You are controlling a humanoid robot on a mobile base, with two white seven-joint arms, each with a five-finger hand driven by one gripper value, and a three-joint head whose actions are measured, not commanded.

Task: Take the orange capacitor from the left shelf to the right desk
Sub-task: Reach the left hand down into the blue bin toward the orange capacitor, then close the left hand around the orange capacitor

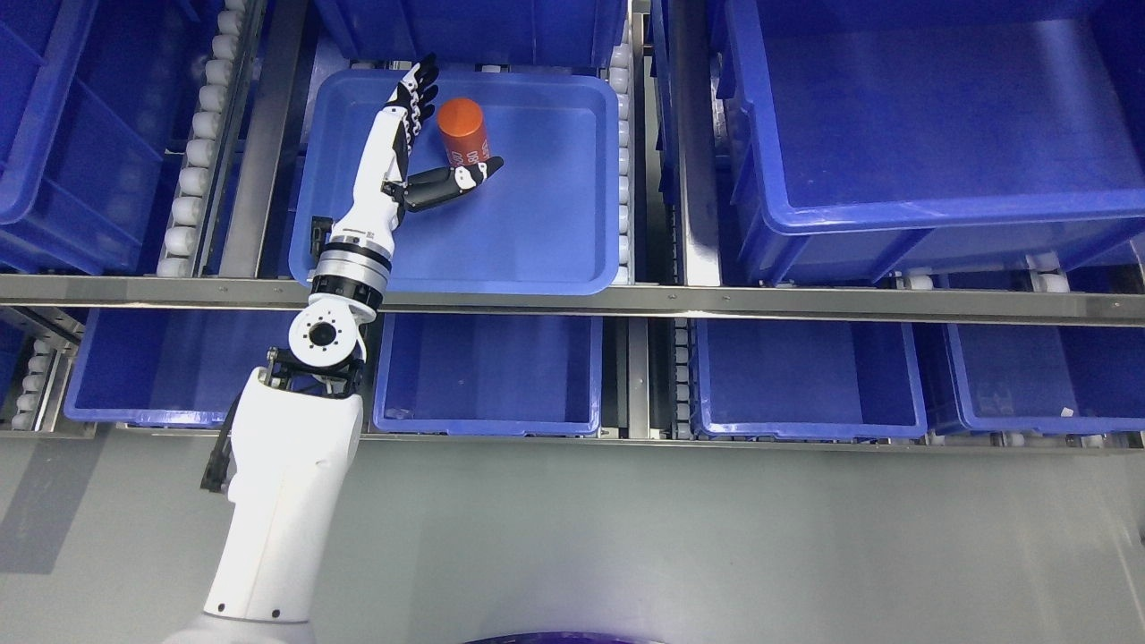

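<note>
Fingers (419,89) of left hand (420,148) spread wide, gripping nothing, inside shallow blue tray (537,241) on shelf rail (716,300); orange capacitor (462,130) lies in tray's upper middle, between extended fingers and thumb (456,183), thumb tip just beside its lower end.
</note>
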